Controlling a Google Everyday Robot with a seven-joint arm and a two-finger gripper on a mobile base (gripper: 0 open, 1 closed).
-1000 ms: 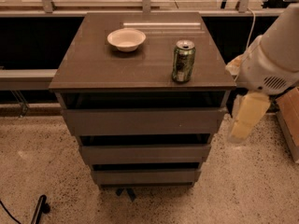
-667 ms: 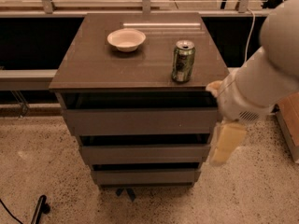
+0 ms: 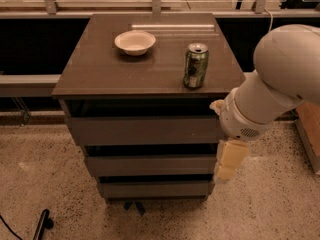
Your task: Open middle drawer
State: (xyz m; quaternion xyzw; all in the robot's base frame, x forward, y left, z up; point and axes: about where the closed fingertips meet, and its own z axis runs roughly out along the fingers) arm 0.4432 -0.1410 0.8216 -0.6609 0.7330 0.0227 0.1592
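Note:
The middle drawer (image 3: 150, 165) is the dark grey-brown, handle-less front between a wider top drawer (image 3: 145, 130) and a narrower bottom drawer (image 3: 155, 189). All three fronts sit in a stepped stack with dark gaps above them. My gripper (image 3: 224, 173) is cream-coloured and hangs below the big white arm (image 3: 270, 94). It points down at the right end of the middle drawer, about level with that front and close beside the cabinet's right edge.
A white bowl (image 3: 135, 41) and a green can (image 3: 195, 65) stand on the cabinet top (image 3: 100, 74). A metal rail and dark wall run behind. A wooden edge (image 3: 307, 129) is at the right, a black object (image 3: 42, 224) on the speckled floor at lower left.
The arm has swung left and down, bringing the gripper from beside the top drawer's right end to the right end of the middle drawer.

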